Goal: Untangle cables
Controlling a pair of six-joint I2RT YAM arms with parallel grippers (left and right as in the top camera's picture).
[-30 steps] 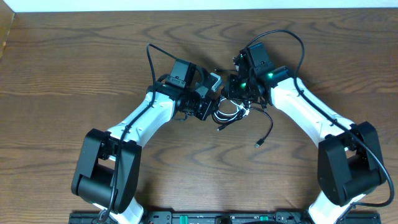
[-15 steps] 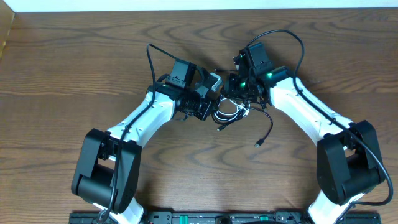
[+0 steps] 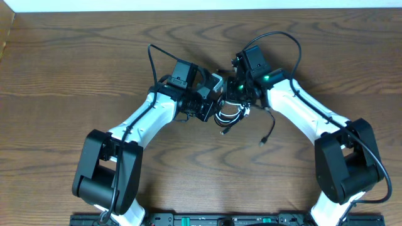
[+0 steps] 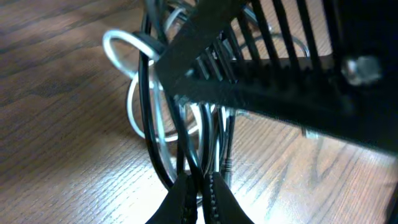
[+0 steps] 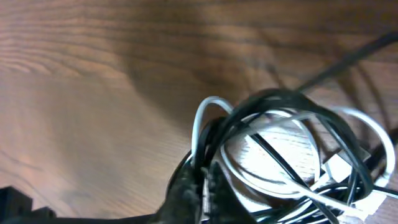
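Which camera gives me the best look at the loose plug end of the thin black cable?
Overhead: the thin black cable trails clear of the tangle to its plug. Both wrist views show mainly black strands looped with the thin white cable, with just the metal tip of a loose plug in the left one.

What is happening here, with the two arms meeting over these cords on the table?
Two robot arms are working on one tangle of cables at the middle of the wooden table. The left gripper is shut on strands of the black cable. The right gripper is shut on the edge of the tangle, where a loop of the white cable comes out. The two cables are not yet separated; one plug of the black one lies free.
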